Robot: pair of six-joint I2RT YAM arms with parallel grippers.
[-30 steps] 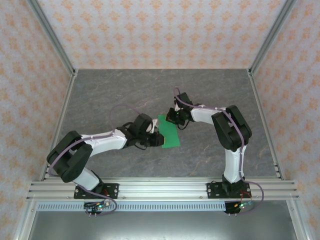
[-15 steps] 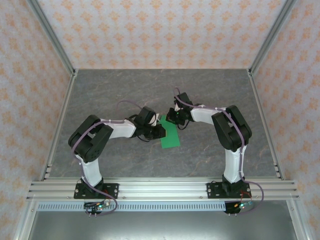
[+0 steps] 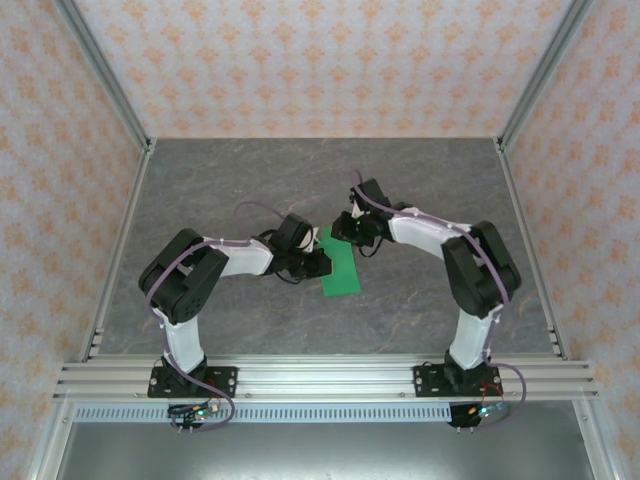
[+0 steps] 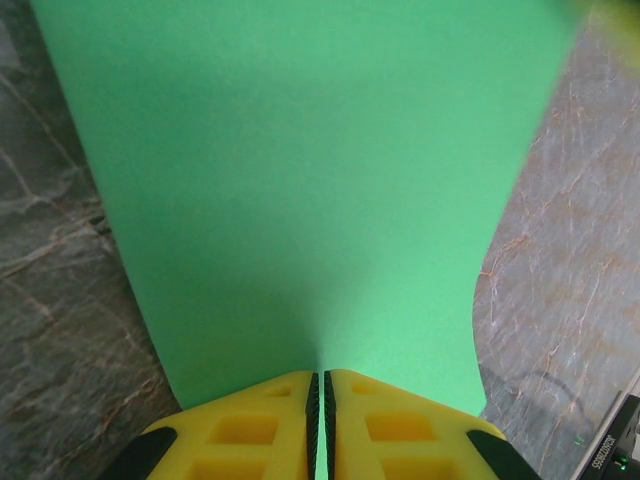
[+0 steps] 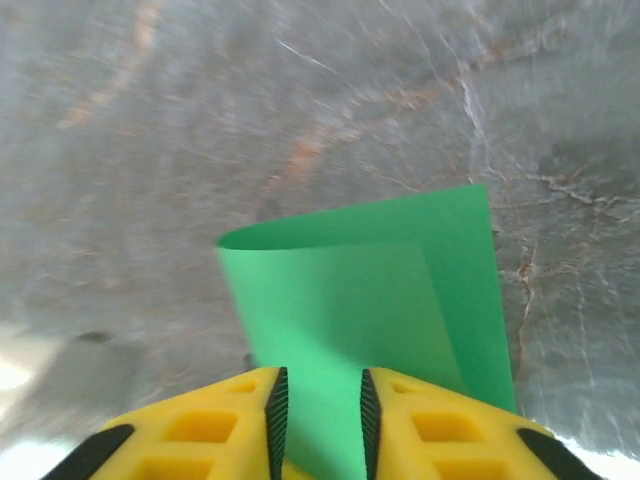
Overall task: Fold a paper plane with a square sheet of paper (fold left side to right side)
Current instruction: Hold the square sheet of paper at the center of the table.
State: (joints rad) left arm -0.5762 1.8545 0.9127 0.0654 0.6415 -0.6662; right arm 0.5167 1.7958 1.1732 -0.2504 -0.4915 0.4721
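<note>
Square sheet of paper (image 3: 340,270), green, folded over, mid tabletop (image 3: 230,180): pressed down under the nearly closed fingers of left gripper (image 4: 320,385); right gripper (image 5: 318,390) fingers slightly parted at its far end.

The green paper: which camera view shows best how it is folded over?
The right wrist view. There the green paper shows its curled fold on the left and the upper layer over the lower one. The left wrist view shows one plain green surface up close; the top external view shows a small rectangle.
</note>
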